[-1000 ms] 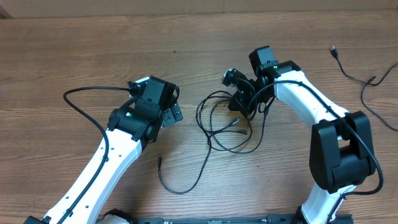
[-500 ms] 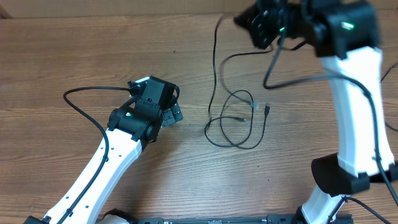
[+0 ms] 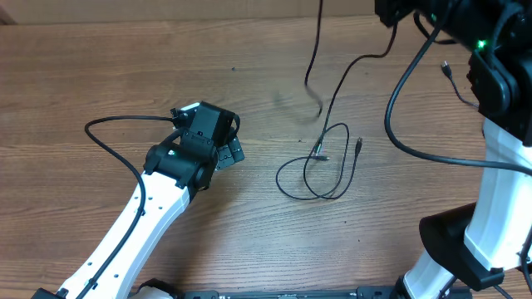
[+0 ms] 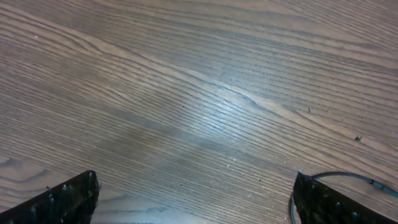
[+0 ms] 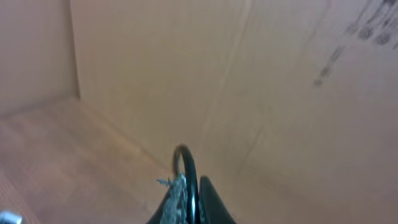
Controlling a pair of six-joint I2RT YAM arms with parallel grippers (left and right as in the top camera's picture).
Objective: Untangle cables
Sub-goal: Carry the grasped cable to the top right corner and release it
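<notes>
The cables are thin black cords. One loop (image 3: 320, 178) lies on the wood table right of centre, with a small plug end (image 3: 358, 145) beside it. A strand (image 3: 337, 95) rises from the loop toward my raised right arm. Another strand (image 3: 316, 58) hangs free in the air from the top edge. My right gripper (image 5: 189, 190) is shut on a thin black cord (image 5: 185, 158), held high above the table; in the overhead view it is at the top right edge (image 3: 397, 12). My left gripper (image 3: 229, 151) is open and empty, low over bare wood, left of the loop; its fingers frame the left wrist view (image 4: 199, 199).
Another thin black cord with a plug (image 3: 455, 79) lies at the far right of the table. A thick black arm cable (image 3: 116, 124) loops left of the left arm. A dark cord (image 4: 348, 177) shows by the left gripper's right finger. Cardboard walls (image 5: 155, 74) fill the right wrist view.
My right gripper has risen and moved right with a cord. The bunch has pulled apart: one strand now hangs free, and a smaller loop stays on the table. The left arm has not moved.
</notes>
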